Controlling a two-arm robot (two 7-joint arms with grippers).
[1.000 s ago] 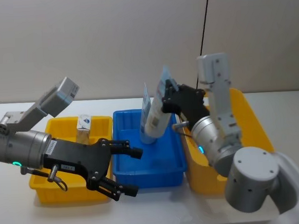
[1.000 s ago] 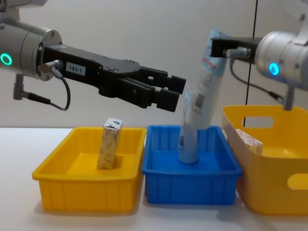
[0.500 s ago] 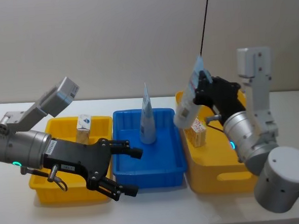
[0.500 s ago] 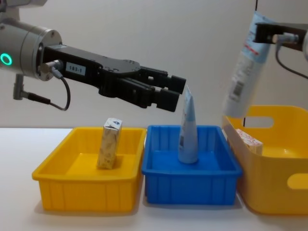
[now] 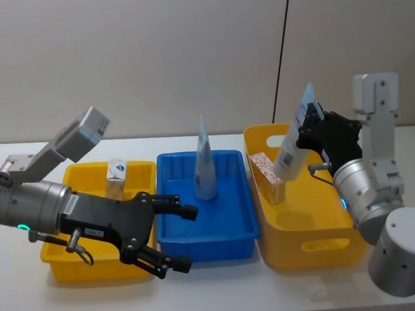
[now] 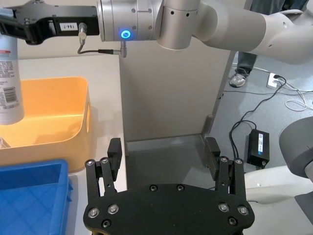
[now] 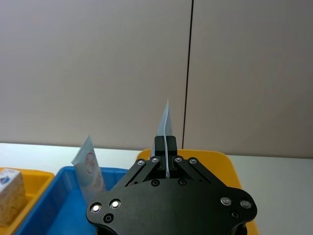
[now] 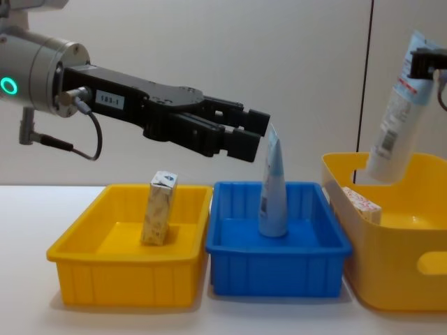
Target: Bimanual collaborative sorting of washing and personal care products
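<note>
The right gripper point(image 5: 311, 121) is clamped on the flat crimped end of a pale blue tapering tube point(image 5: 293, 144), its two fingers pressed together on the thin seam, as the right wrist view shows point(image 7: 167, 147). The tube hangs tilted from the gripper, cap end down, above the large yellow plastic bin point(image 5: 317, 223) on the robot's right; in the chest view its lower end point(image 8: 391, 139) sits just below the bin's back rim and touches nothing. Inside that bin, against its left wall, lies a white box with red leaf-vine print point(image 5: 267, 176).

The left gripper point(image 5: 171, 232) hovers with its fingers spread apart and nothing between them, above the front edge where the shallow yellow plastic tray point(image 5: 66, 266) meets the blue plastic tray point(image 5: 226, 232). In the chest view it hangs well above both trays point(image 8: 241, 136).

A second pale blue flat tapering tube point(image 5: 204, 163) stands upright on its cap in the blue tray, toward its back half, with the crimped tip pointing up. A small cream printed carton point(image 5: 116, 179) stands upright in the shallow yellow tray on the robot's left, near its back right corner. The three containers sit side by side on a white tabletop point(image 5: 223, 295), the blue one between the two yellow ones
</note>
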